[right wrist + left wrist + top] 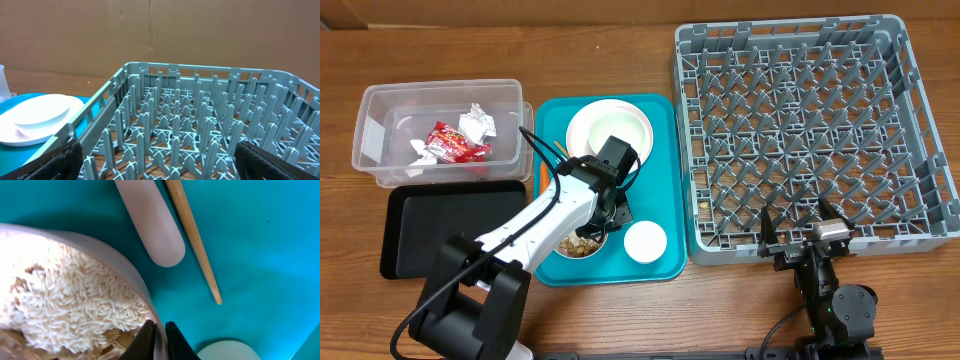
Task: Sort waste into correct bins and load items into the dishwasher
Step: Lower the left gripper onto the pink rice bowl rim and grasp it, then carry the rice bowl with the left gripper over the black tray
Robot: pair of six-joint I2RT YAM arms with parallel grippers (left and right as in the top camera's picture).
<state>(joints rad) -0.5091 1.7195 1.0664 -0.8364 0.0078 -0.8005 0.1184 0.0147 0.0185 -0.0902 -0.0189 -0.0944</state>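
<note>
Left hand (159, 332) clamped on the rim of a pale round bowl (127, 267), one finger inside, one outside. Bowl holds white rice (85, 300) and tan scraps, and sits at the lower-left corner of the teal plastic serving tray (660, 150). Thin wooden chopstick (192, 235) and white plastic fork (150, 222) lie on the tray just beside the bowl. Right hand (796, 230) is right of the tray, fingers spread wide, at the edge of the large grey pegged dish rack (920, 130). Clear plastic tub (375, 110) left of the tray holds a red shiny wrapper (455, 143) and white paper wads (477, 123).
</note>
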